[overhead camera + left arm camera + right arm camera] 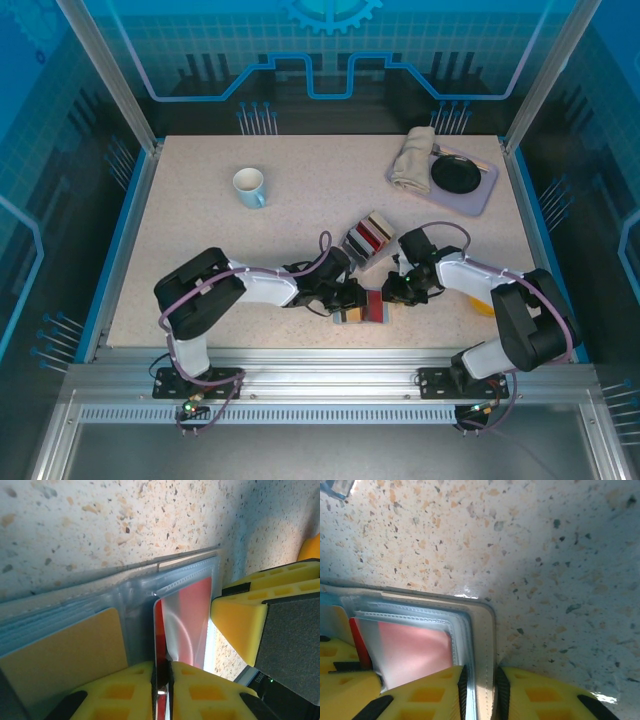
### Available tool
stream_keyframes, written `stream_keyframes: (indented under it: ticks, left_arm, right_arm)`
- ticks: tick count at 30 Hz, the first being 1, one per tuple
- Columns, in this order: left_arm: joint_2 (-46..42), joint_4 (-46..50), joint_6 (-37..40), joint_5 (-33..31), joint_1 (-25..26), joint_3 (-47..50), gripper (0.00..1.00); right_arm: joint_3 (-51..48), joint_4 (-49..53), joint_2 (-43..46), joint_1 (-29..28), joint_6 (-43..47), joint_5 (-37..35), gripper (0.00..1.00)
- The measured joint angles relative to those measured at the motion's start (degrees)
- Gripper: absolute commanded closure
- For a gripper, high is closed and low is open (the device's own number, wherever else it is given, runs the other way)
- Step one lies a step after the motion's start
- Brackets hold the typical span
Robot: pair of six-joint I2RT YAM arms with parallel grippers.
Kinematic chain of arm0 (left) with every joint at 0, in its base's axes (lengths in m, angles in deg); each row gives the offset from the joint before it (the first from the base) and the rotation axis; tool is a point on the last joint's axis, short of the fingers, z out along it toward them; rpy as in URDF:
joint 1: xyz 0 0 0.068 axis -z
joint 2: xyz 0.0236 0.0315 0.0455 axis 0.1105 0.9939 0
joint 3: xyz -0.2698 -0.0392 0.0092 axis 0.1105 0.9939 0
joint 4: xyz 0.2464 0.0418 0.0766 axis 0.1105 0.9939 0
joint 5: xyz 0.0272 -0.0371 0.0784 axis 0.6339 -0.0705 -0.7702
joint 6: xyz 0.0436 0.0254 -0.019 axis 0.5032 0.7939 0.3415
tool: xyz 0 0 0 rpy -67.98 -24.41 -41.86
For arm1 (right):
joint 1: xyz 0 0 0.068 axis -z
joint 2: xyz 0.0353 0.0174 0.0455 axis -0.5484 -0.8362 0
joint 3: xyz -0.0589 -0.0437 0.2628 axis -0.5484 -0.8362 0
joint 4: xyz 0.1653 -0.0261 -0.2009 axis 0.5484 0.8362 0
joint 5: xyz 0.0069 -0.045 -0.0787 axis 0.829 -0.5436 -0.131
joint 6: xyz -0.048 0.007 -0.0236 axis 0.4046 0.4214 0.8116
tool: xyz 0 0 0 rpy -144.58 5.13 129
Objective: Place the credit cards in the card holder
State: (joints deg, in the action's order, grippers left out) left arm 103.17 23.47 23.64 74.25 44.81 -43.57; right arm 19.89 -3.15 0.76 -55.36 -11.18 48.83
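Note:
The card holder (362, 312) lies open near the table's front edge, between my two grippers. My left gripper (345, 298) is closing around the near edge of a red credit card (186, 615), which stands partly inside a clear sleeve of the holder (135, 585). Its pads (161, 672) stand on both sides of the card, not yet pressing it. A tan card (65, 655) sits in the neighbouring sleeve. My right gripper (395, 292) is part open around the holder's beige cover edge (482, 645), sleeves included, jaws (480, 677) not yet tight on it. Several more credit cards (368, 238) lie fanned just behind the holder.
A light blue cup (249, 187) stands at the back left. A light purple tray (480, 195) at the back right carries a folded cloth (412, 158) and a black round dish (458, 173). An orange object (482, 303) lies by the right arm.

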Motion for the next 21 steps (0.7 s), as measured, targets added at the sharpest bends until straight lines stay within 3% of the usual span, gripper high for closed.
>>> stream_keyframes:
  ticks: [8, 21]
  left_arm:
    - [-0.42, 1.16, 0.48, -0.57, 0.02, 0.0, 0.85]
    - [-0.87, 1.84, 0.57, -0.74, 0.02, 0.02, 0.94]
  right_arm:
    - [0.0, -0.02, -0.07, 0.02, 0.0, 0.11, 0.75]
    - [0.02, -0.02, -0.11, 0.04, 0.0, 0.2, 0.78]
